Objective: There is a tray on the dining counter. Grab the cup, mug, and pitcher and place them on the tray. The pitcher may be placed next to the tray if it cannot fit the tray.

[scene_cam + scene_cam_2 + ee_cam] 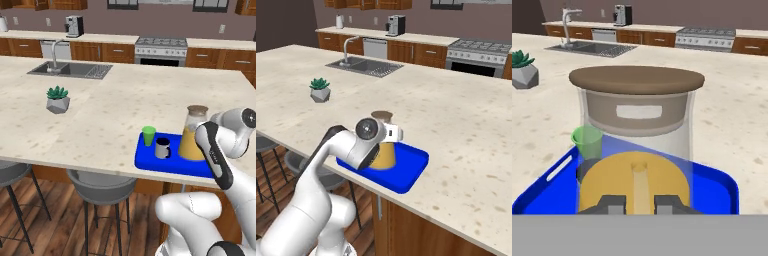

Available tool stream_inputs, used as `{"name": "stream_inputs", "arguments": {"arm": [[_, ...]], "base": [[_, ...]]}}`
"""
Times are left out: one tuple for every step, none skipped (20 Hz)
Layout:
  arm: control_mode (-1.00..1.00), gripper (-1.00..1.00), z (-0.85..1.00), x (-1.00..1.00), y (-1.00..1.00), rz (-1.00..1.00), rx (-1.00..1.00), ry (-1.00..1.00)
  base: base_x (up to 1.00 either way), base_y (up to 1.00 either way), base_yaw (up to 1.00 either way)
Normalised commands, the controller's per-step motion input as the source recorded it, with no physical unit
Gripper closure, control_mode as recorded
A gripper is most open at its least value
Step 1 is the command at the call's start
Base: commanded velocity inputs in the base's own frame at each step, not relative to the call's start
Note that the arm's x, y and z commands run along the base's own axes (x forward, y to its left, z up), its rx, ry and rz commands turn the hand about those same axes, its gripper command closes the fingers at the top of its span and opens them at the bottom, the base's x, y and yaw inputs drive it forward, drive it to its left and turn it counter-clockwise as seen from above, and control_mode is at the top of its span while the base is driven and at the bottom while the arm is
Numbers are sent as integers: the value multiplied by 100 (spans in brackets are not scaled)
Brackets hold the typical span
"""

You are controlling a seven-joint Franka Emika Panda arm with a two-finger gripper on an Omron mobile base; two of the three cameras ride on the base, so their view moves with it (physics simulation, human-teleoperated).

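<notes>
The blue tray [150, 161] sits at the near edge of the big speckled dining counter [110, 110], and it is carrying all three items. The green cup [148, 135] stands in the tray's far-left corner, at about ten o'clock from the tray's middle. The light grey mug [162, 148] is just beside it, toward four o'clock from the cup, handle pointing right. The pitcher [192, 135] stands upright at the tray's three o'clock side, orange liquid in the bottom half, brown lid on top.

The gripper [637, 204] is right up against the pitcher's body in the hand view. The two dark fingertips [613, 203] stand close together with a narrow gap, and the glass fills the view just beyond them. The jaws are nearly closed, but whether they are pinching the glass I cannot tell.

In the right base view the arm's wrist covers the pitcher's front, with the lid peeking out behind it. Off at ten o'clock on the counter, well apart, a small potted succulent [58, 99] sits, with the sink [70, 69] beyond it.
</notes>
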Motion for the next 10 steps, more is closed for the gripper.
{"name": "stream_inputs", "arguments": {"arm": [[-100,100,-10,13,-54,4,0,0],[-100,100,-10,11,-52,4,0,0],[-100,100,-10,11,-51,4,0,0],[-100,100,-12,11,-44,5,0,0],[-100,100,-17,12,-39,4,0,0],[-100,100,-20,16,-31,3,0,0],[-100,100,-22,19,-26,3,0,0],[-100,100,-25,25,-21,2,0,0],[-100,100,-24,26,-21,2,0,0],[-100,100,-25,28,-16,1,0,0]], "base": [[0,0,0],[0,0,0],[0,0,0],[0,0,0],[0,0,0],[0,0,0],[0,0,0],[0,0,0],[0,0,0],[0,0,0]]}}
